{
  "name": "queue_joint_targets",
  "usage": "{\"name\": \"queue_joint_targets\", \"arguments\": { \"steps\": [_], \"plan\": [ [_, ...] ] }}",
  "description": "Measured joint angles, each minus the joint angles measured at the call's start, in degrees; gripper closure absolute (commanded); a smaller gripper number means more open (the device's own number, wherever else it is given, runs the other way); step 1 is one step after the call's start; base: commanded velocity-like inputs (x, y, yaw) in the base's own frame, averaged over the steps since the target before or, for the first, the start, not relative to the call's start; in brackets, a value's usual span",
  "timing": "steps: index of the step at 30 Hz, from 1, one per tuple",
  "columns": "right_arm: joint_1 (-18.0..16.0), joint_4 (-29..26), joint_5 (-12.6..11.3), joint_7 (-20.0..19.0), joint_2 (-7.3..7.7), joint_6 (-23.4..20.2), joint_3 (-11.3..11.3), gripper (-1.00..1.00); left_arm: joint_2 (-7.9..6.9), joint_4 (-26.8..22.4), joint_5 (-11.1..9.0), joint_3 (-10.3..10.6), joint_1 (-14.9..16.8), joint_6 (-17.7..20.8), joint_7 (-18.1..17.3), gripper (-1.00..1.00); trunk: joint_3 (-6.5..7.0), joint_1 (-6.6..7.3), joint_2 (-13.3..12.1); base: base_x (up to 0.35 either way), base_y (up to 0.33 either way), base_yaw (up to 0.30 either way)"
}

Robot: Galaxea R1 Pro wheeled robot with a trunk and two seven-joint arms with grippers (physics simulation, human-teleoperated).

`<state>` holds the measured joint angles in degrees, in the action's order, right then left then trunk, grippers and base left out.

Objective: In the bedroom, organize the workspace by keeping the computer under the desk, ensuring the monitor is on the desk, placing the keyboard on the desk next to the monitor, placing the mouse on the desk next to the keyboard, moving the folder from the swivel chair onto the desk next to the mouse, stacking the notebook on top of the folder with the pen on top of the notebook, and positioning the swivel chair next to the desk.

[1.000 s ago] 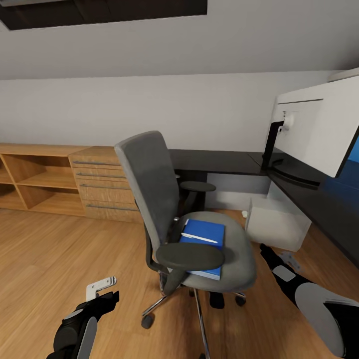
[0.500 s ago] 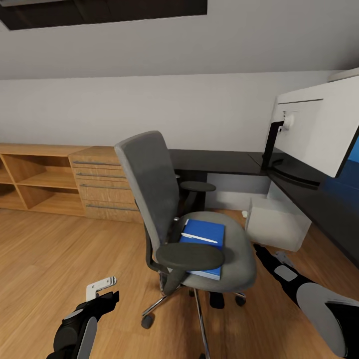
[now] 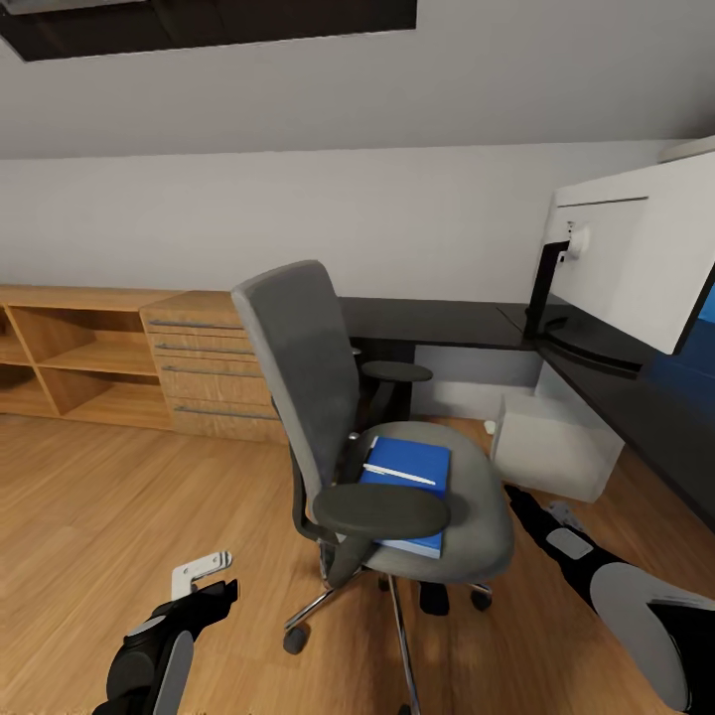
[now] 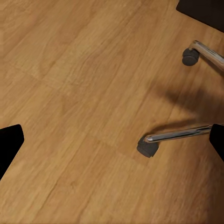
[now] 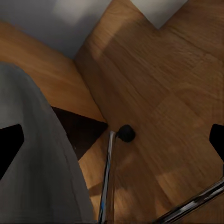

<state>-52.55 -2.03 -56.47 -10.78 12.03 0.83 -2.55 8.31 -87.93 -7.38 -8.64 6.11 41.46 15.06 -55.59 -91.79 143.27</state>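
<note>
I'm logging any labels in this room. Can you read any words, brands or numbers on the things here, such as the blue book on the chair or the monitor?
None can be read.
Blue book: plain cover, no text.
Monitor: plain white back, no brand visible.
Drawers: no labels.

No readable text, labels, brands or numbers anywhere. Folder [image 3: 409, 484] cover plain blue, unmarked. Monitor [image 3: 636, 260] back plain white, no logo legible. Computer [image 3: 553, 447] case blank white. Drawer [image 3: 204, 372] fronts bare wood, no tags.
</note>
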Motion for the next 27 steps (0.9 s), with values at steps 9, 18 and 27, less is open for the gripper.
{"name": "queue_joint_targets", "arguments": {
  "steps": [9,18,27],
  "plan": [
    [-0.05,-0.08,-0.20,-0.06,-0.05,0.05,-1.66,-1.00,0.00,-0.01,-0.01,0.03,-0.01,-0.03,0.00,-1.00,0.01,0.01,0.01,0.000,0.000,0.272],
    [-0.05,-0.02,-0.19,-0.26,-0.23,0.16,-1.74,-1.00,0.00,-0.01,-0.02,0.06,-0.01,-0.03,0.01,-1.00,-0.02,0.01,0.01,0.000,0.000,0.254],
    [-0.04,-0.20,-0.16,0.11,-0.11,0.21,-1.76,-1.00,0.00,-0.01,-0.02,0.06,-0.01,-0.01,0.00,-1.00,-0.05,0.01,0.01,0.000,0.000,0.083]
  ]
}}
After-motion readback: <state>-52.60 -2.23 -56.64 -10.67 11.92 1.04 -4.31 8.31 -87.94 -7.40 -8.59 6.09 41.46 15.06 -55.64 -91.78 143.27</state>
